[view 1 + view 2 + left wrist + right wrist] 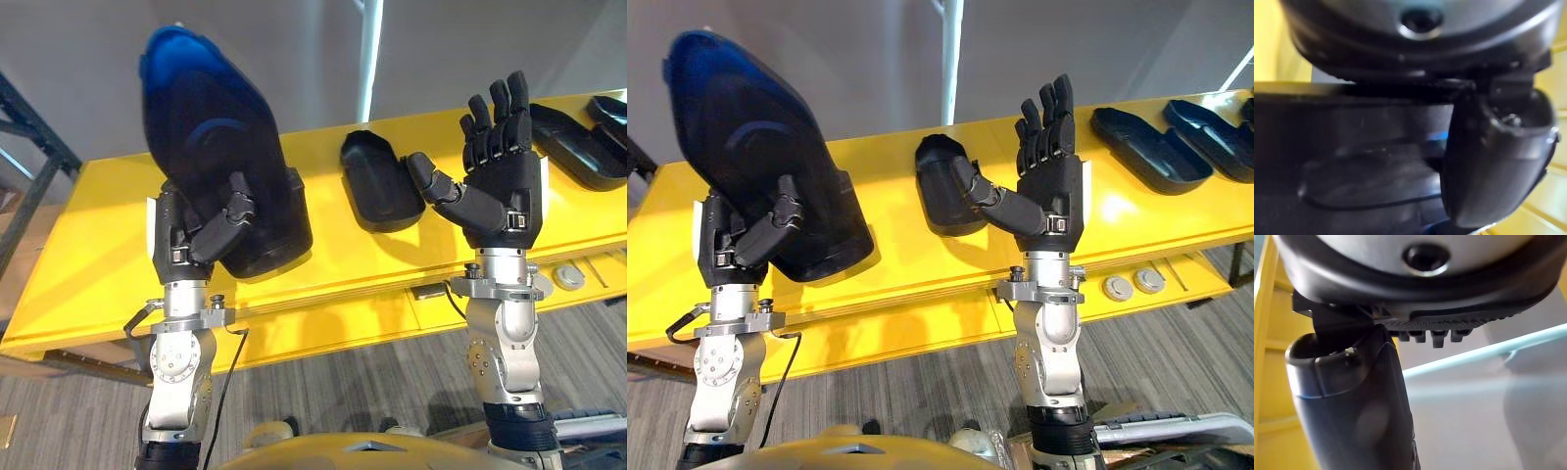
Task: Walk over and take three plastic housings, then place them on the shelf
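left hand [178, 240] grips housing [208, 127]; right hand [505, 186] spread

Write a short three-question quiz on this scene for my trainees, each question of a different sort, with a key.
1. True or false: the right robot hand is open and holds nothing.
2. Multiple choice: what holds the raised plastic housing? A) the left robot hand B) the right robot hand C) neither
3. Fill in: the middle housing lies flat on the ___ table.

Key: 1 true. 2 A. 3 yellow.
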